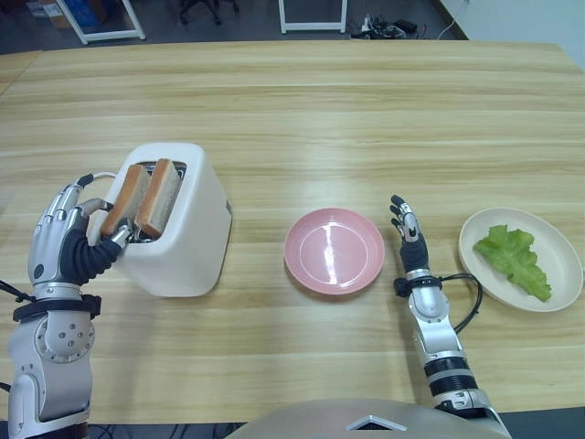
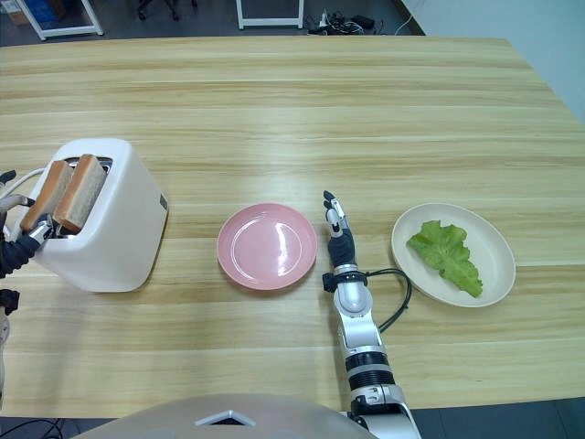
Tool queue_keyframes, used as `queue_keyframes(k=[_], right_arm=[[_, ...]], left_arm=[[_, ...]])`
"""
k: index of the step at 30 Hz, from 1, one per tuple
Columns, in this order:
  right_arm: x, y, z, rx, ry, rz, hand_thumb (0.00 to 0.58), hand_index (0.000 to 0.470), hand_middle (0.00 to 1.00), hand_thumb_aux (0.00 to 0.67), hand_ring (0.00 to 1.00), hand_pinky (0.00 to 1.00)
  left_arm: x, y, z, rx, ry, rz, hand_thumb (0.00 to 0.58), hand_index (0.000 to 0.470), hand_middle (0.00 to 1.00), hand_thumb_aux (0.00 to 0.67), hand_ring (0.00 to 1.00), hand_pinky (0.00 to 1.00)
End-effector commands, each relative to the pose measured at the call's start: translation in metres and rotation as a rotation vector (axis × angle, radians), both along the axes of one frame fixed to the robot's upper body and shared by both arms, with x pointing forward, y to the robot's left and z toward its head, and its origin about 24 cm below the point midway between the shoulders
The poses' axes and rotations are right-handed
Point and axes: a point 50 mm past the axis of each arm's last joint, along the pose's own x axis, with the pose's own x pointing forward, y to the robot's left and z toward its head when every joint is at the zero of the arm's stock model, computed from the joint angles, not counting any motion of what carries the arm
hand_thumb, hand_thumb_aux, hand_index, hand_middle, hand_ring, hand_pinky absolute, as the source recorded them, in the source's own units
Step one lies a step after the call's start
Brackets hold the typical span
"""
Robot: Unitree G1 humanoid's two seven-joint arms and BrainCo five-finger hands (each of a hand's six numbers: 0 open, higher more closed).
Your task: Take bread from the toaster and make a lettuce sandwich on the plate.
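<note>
Wooden bench point(image 1: 366, 110) all round. Left eye view: left robot hand point(image 1: 62, 236) was up against the toaster point(image 1: 192, 233), right by two bread slices point(image 1: 146, 197) poking out of its slots; couldn't tell if it gripped one. Right eye view: right robot hand point(image 2: 336, 229) was stretched out straight, holding nothing, between the pink plate point(image 2: 267, 245) and the beige plate point(image 2: 494, 274) with lettuce point(image 2: 446, 254).

Your left hand point(image 1: 57, 240) has silver-grey shell plates across its back, a black ribbed thumb base and a black cuff point(image 1: 55, 306) at the wrist. Its silver left forearm point(image 1: 37, 380) carries a round cap point(image 1: 62, 340) dotted with small screws. Your right hand point(image 1: 409, 233) is black with silver patches. A black cable point(image 1: 473, 297) loops off its wrist, and the silver right forearm point(image 1: 434, 334) is banded by a black ribbed ring point(image 1: 446, 366).
</note>
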Motion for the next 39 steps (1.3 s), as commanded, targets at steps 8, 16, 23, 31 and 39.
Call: queue_keyframes(k=[8, 16, 23, 31, 39], right_arm=[[-0.001, 0.0, -0.003, 0.017, 0.021, -0.009, 0.0, 0.0, 0.0, 0.0, 0.0, 0.0], [0.0, 0.002, -0.004, 0.018, 0.027, -0.003, 0.0, 0.0, 0.0, 0.0, 0.0, 0.0], [0.002, 0.001, -0.001, 0.02, 0.015, -0.007, 0.0, 0.0, 0.0, 0.0, 0.0, 0.0], [0.006, -0.026, 0.01, 0.014, -0.021, -0.077, 0.0, 0.0, 0.0, 0.0, 0.0, 0.0], [0.003, -0.023, 0.007, 0.025, -0.008, -0.071, 0.0, 0.0, 0.0, 0.0, 0.0, 0.0]], left_arm=[[0.006, 0.001, 0.049, -0.07, -0.448, 0.078, 0.58, 0.47, 1.0, 0.67, 1.0, 1.0], [-0.009, -0.026, 0.101, -0.205, -0.97, -0.086, 0.58, 0.47, 1.0, 0.67, 1.0, 1.0], [0.0, -0.104, 0.099, -0.695, -0.922, -0.591, 0.58, 0.47, 1.0, 0.67, 1.0, 1.0], [0.056, -0.2, -0.002, -1.012, -0.285, -0.789, 0.58, 0.47, 1.0, 0.67, 1.0, 1.0], [0.088, -0.227, -0.066, -0.849, 0.019, -0.793, 0.58, 0.47, 1.0, 0.67, 1.0, 1.0]])
